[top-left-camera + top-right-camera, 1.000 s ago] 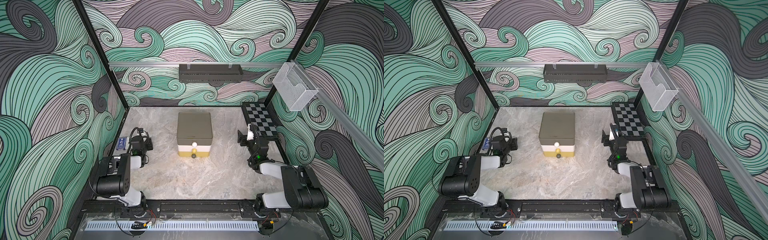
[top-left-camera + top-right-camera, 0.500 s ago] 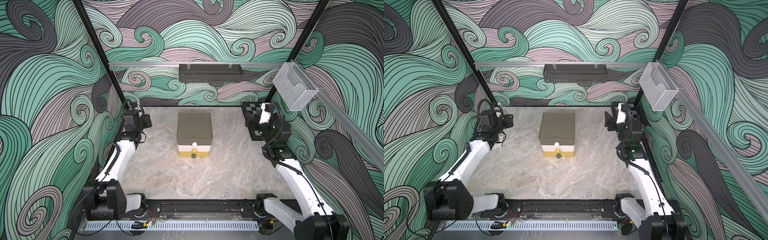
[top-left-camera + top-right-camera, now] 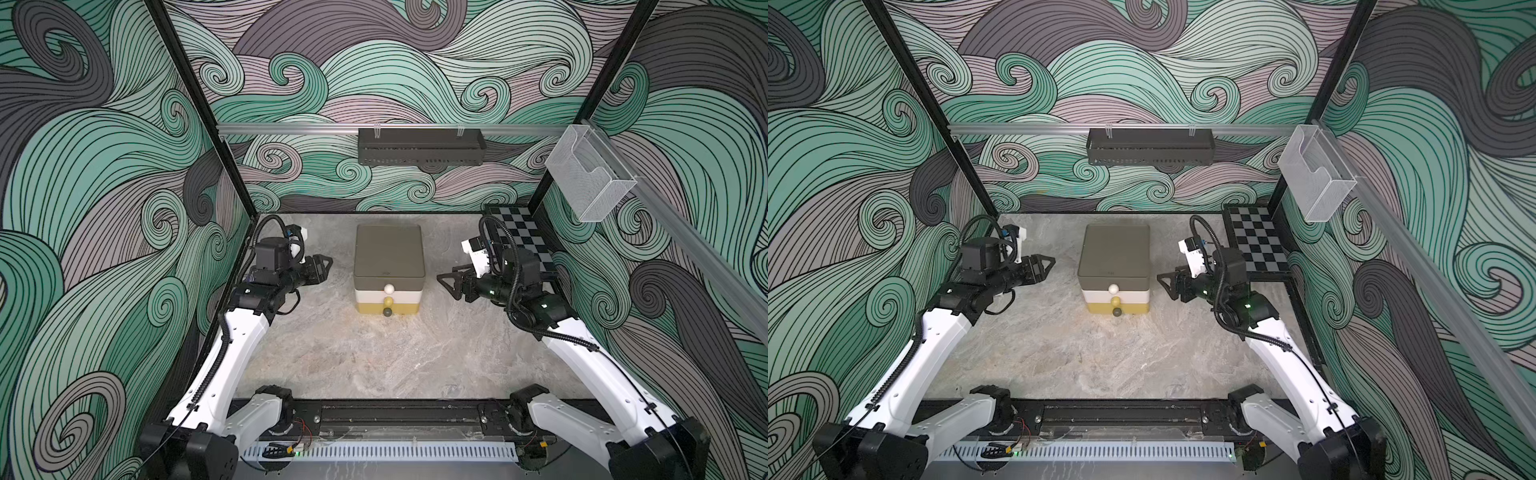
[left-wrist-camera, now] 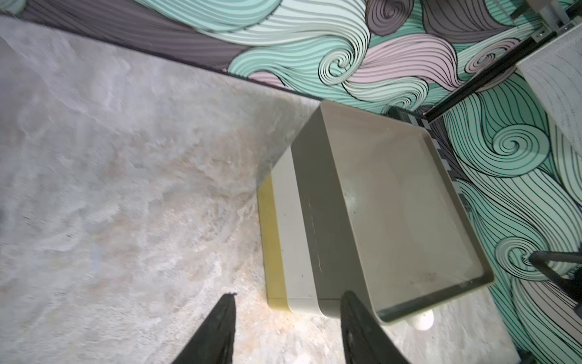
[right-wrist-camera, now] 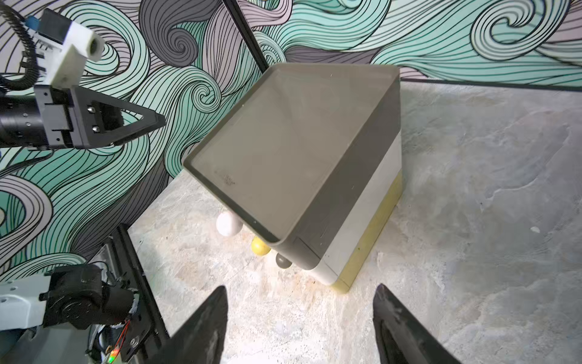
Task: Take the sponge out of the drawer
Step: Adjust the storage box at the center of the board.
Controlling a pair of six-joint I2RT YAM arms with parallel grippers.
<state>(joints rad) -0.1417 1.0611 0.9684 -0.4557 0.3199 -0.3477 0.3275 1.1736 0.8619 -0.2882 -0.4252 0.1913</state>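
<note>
- A small chest w/ 3 drawers stood on the bench, approx. in the middle and nearer to the back wall. Its fronts faced the arm bases.
- The top drawer was grey w/ a white knob. The middle drawer was white w/ a yellow knob. The bottom drawer was yellow w/ a grey knob.
- All 3 drawers looked pushed in, w/ the fronts approx. flush.
- The sponge was not in sight in any view. It was hidden, and I could not tell which drawer held it.
- The left gripper hung in the air at the left side of the chest, near it but apart, tips pointing toward it.
- In the left wrist view its fingers were spread, w/ only bench and a chest corner seen btw. them. It held nothing.
- The right gripper hung at the opposite side of the chest, also near and not touching.
- In the right wrist view its fingers were spread wide, w/ only bare bench btw. them.
- A checkered board lay in the back right corner of the bench, behind the right arm.
- On the back wall a black basket hung from a rail, and a clear bin hung on the right wall.
</note>
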